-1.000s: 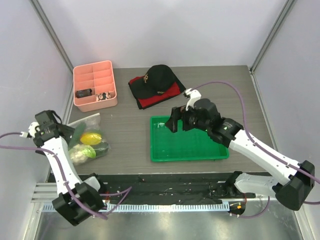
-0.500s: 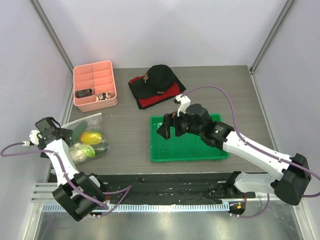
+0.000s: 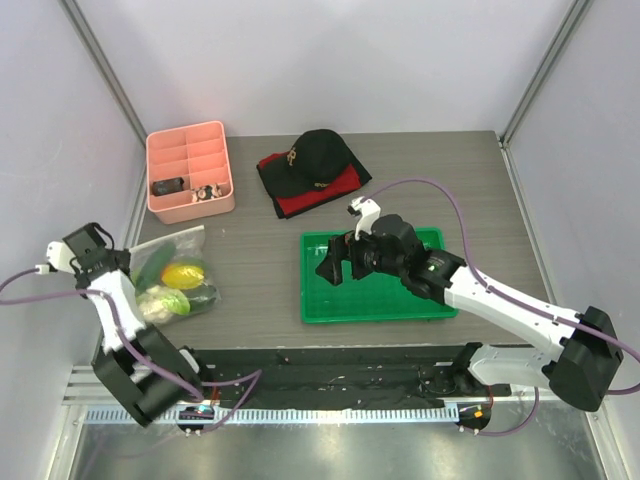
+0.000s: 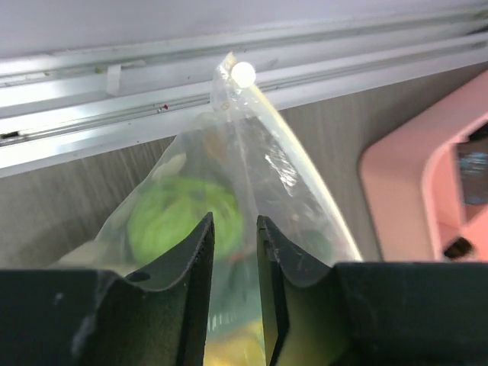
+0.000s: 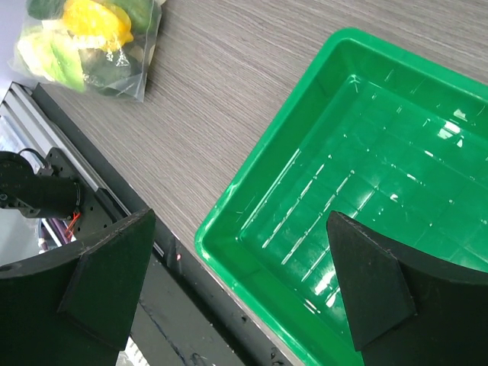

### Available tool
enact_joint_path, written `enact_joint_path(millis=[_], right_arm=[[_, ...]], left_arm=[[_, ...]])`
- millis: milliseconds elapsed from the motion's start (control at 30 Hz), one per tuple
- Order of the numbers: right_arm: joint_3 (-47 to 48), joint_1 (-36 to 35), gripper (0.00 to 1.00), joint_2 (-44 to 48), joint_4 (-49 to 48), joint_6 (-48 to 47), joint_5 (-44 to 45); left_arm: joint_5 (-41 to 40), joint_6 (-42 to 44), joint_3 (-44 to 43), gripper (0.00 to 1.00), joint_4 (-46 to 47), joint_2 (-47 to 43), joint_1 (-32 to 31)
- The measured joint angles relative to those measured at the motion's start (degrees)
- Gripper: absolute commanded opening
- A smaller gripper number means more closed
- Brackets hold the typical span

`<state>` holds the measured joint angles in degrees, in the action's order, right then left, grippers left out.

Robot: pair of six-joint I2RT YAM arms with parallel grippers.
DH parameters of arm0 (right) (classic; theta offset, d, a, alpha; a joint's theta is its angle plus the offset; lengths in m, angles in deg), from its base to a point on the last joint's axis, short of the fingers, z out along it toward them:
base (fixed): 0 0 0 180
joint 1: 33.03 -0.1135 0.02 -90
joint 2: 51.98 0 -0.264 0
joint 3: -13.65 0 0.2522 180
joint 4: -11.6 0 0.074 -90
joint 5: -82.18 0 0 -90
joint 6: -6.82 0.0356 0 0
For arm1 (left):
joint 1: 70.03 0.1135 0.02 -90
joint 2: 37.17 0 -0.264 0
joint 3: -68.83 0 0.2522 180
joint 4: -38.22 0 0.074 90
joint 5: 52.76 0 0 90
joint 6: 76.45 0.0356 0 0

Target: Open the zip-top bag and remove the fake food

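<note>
The zip-top bag lies at the table's left edge, clear and crinkly, with its white slider at the far corner. The fake food is inside it: a yellow piece, dark green pieces and a pale green cabbage. My left gripper sits at the bag's left side. Its jaws stand close together with a narrow gap, and the bag lies beyond their tips, not between them. My right gripper hangs wide open over the near-left corner of the green tray, holding nothing. The bag shows far off in that view.
A pink divided organizer stands at the back left, close to the bag. A black cap rests on a red and black cloth at the back middle. A metal rail runs along the table's left edge.
My left jaws have narrowed from wide open above the bag, and the left wrist shifted a little. The right arm came leftward and lower over the tray's near-left part.
</note>
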<state>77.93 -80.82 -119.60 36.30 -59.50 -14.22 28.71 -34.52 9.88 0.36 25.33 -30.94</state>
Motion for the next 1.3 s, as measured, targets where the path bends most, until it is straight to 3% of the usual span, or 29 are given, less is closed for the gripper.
enact_joint_path(millis=[33, 167, 267, 433, 567, 667, 700, 767, 800, 1067, 1300], right_arm=[[-0.6, 0.0, 1.00, 0.6, -0.2, 0.0, 0.0], [-2.0, 0.0, 1.00, 2.4, -0.2, 0.0, 0.1], [-2.4, 0.0, 1.00, 2.8, -0.3, 0.0, 0.1], [-2.9, 0.0, 1.00, 2.7, -1.3, 0.2, 0.0], [-3.4, 0.0, 1.00, 2.7, -2.2, 0.3, -0.1], [-3.6, 0.0, 1.00, 2.5, -2.4, 0.4, -0.3], [-3.7, 0.0, 1.00, 2.5, -2.4, 0.4, -0.3], [-3.7, -0.1, 1.00, 2.4, -2.4, 0.4, -0.4], [-3.7, -0.1, 1.00, 2.4, -2.4, 0.4, -0.5], [-3.8, -0.2, 1.00, 1.3, -3.0, 0.4, -1.6], [-3.8, -0.4, 1.00, 0.8, -3.1, 0.4, -2.3]], left_arm=[[0.6, 0.0, 0.1, 0.24, 1.9, 4.2, -0.1], [1.6, 0.0, -0.8, 0.22, 3.8, 16.1, -1.3], [1.4, -0.9, -1.4, 0.22, 3.0, 18.7, -3.2], [1.0, -5.1, 5.0, 0.25, 2.7, 13.3, -9.8], [-0.6, -10.0, 11.5, 0.28, 0.8, 4.9, -22.3], [0.9, -12.7, 14.8, 0.52, -1.1, -1.7, -29.1], [1.1, -12.6, 15.1, 0.68, -2.6, -4.1, -29.4], [0.6, -11.6, 14.5, 0.85, -5.7, -9.7, -29.4], [0.2, -10.6, 13.6, 0.99, -7.0, -12.2, -29.4], [-8.9, -8.4, 2.1, 1.00, -20.9, -26.3, -25.2], [-1.7, -8.3, 5.4, 1.00, -25.3, -19.3, -8.3]])
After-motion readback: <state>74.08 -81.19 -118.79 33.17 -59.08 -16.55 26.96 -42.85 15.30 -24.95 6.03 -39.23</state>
